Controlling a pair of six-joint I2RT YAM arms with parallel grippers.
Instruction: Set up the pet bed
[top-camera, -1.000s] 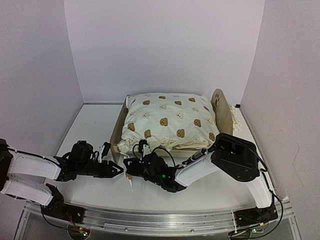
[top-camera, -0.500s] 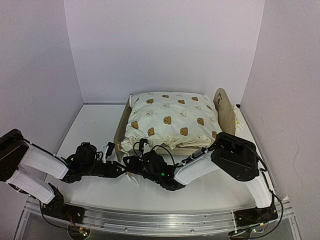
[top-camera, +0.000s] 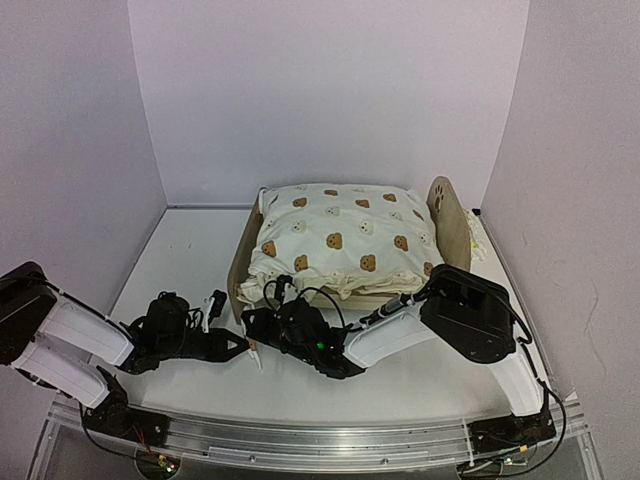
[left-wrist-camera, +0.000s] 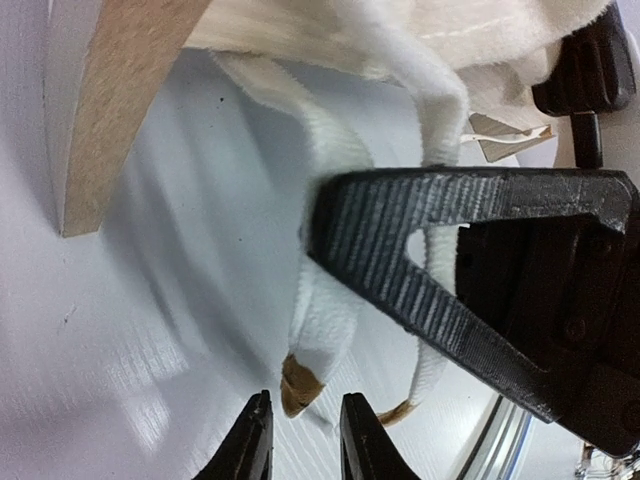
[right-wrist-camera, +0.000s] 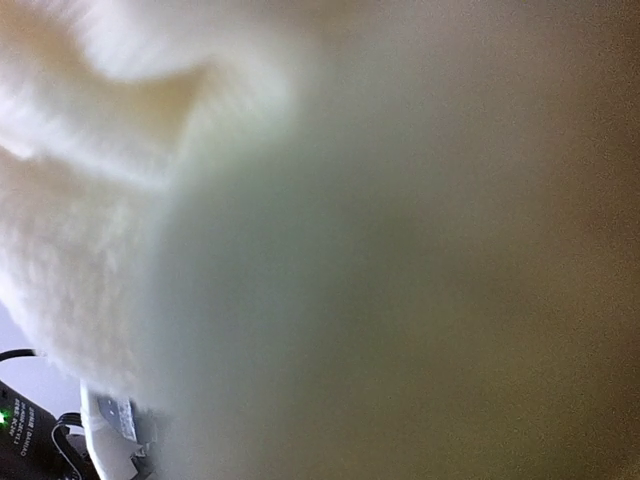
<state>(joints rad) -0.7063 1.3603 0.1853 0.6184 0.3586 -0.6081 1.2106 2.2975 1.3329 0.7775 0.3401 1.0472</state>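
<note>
I see the pet bed (top-camera: 447, 215), light wood with arched ends (bear cushion (top-camera: 345, 240) on top); right jaws clench a tie (left-wrist-camera: 445, 110), left jaws I cannot tell.

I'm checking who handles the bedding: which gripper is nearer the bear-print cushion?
Right. The right gripper is at the near-left corner of the bear-print cushion, fabric filling its camera; the left gripper lies farther out over the table, at a dangling tie tip.

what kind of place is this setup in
Likely a robotics lab test booth: plain white walls box in a white table, a left arm and right arm sit on a metal rail, with a small pet bed as prop.
</note>
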